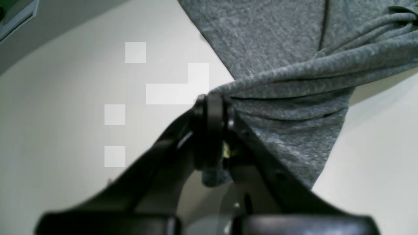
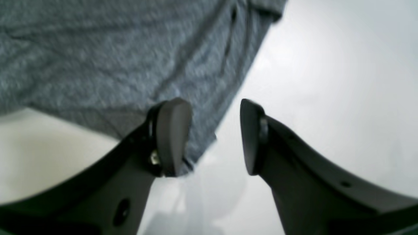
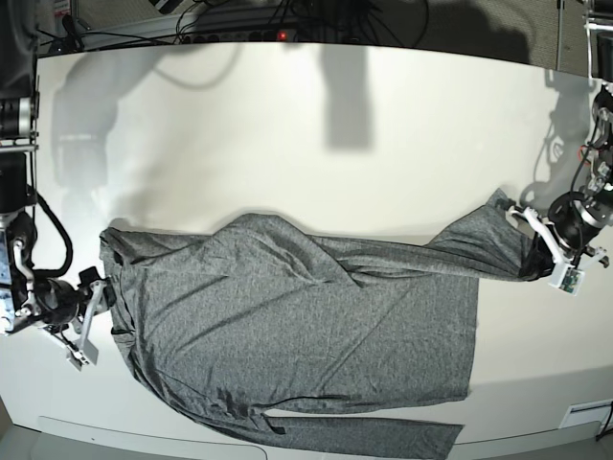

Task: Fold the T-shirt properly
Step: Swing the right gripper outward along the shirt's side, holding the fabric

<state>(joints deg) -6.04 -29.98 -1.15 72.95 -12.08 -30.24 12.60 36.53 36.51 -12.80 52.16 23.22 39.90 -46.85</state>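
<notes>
The left tool (image 1: 212, 98) is pinching the speckled heather-grey knit T-shirt (image 3: 287, 335) to stretch it flat; the right tool (image 2: 214, 137) is gaping wide beside it.

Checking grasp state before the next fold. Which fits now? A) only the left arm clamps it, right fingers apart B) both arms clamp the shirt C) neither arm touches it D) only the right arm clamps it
A: the left gripper is shut on a bunched fold of the T-shirt, while the right gripper has its fingers spread with nothing pinched between them, the shirt's edge lying by one finger.
</notes>
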